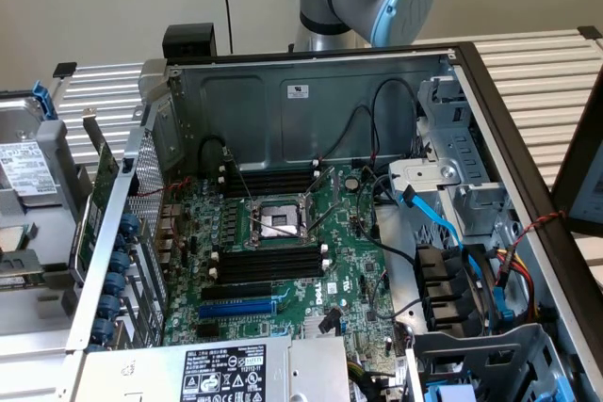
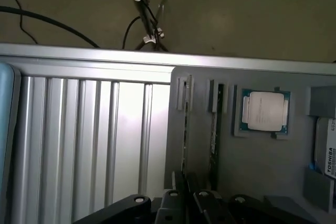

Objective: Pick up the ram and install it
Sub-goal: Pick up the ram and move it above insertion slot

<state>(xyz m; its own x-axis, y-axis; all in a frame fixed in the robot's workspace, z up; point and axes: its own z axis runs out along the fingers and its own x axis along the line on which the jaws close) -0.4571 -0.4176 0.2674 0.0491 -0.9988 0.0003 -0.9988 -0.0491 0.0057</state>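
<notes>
Two ram sticks stand on edge in slots of a grey holder [image 2: 252, 171]. My gripper [image 2: 185, 186] is down over the ram [image 2: 185, 124] in the slot nearer the ribbed metal surface, its black fingers [image 2: 177, 195] shut on that stick's edge. The second ram [image 2: 214, 129] stands free in the neighbouring slot. In the exterior view, the open computer case [image 1: 311, 101] shows the motherboard [image 1: 349, 233], with black memory slots [image 1: 264, 265] on both sides of the processor socket [image 1: 278, 223]. No stick sits in those slots.
A loose processor [image 2: 264, 111] and a hard drive [image 2: 326, 158] lie in the holder beside the sticks. Ribbed metal table surface [image 2: 89, 140] runs alongside. Inside the case are a blue expansion slot [image 1: 236, 308], blue and black cables [image 1: 438, 218] and a drive cage [image 1: 471, 298].
</notes>
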